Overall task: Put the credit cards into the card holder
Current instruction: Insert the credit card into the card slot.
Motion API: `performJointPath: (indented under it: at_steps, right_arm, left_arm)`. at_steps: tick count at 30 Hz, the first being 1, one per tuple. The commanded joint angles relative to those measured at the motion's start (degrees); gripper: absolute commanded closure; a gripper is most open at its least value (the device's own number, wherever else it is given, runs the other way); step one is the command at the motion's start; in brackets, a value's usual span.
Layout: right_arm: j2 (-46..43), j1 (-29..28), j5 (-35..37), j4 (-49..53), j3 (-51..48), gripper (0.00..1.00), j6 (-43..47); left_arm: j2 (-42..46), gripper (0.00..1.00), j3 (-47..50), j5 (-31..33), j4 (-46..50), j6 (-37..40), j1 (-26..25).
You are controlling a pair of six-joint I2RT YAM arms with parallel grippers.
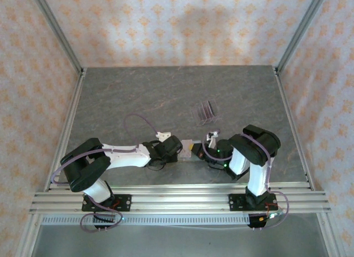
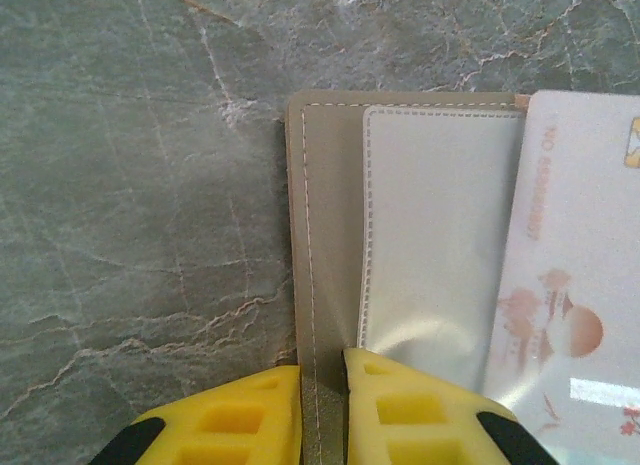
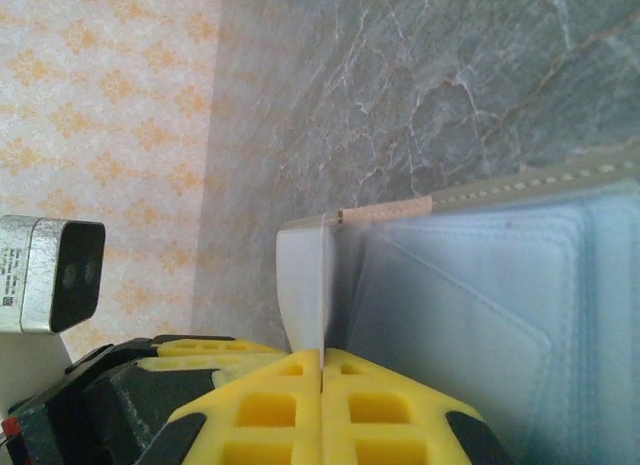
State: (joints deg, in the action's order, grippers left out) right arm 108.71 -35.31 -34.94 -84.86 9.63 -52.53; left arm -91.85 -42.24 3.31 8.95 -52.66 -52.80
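— Tan, that strip, with a pale line of stitching: it's the border of the card holder (image 2: 325, 235), lying opened out flat on the grey marbled tabletop (image 2: 130, 185), between the two arms and near their bases.

— Which way does it run?

— Seen from the left wrist, its stitched long edge runs straight away from the left fingers (image 2: 420, 415), which are drawn narrow and pinch that tan border between them. A clear sleeve (image 2: 430, 235) lies just inside the border, its long side parallel to it.

— And the cards?

— One white card (image 2: 580, 185) lies over the far side of the holder, its long axis the same way as the border. Reddish printing runs along its length, with a sun-like picture lower down. The picture's edge cuts it off on the right and below, so I can't see its full outline.

— The other arm?

— Its right fingers (image 3: 390, 415) are pressed together with no gap, and a thin white sheet rises edge-on from their seam. It looks like that same card, gripped by its edge. Beside it the holder's plastic pockets are a blur.

— Anything else?

— A clear slotted rack (image 1: 206, 111) stands farther back on the tabletop. Dark slivers stand in it, too small to count from above.
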Motion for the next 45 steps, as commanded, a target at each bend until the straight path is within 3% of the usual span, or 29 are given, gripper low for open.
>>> performJointPath:
  at_steps: [1,19,45]
  right_arm:
    - [1.1,-0.6,0.1,4.9,-3.0,1.0,-0.3]
    - [2.7,-0.6,0.8,7.8,-3.3,1.0,-2.1]
    - [-7.6,-1.3,-0.3,35.8,1.4,1.0,3.4]
  left_arm:
    - [-3.8,0.83,2.0,-3.5,-0.3,-0.8,-0.8]
    - [-4.3,0.83,1.8,-3.2,-0.8,0.2,-0.8]
    - [-3.8,0.83,2.3,-3.3,-1.5,1.1,-0.8]
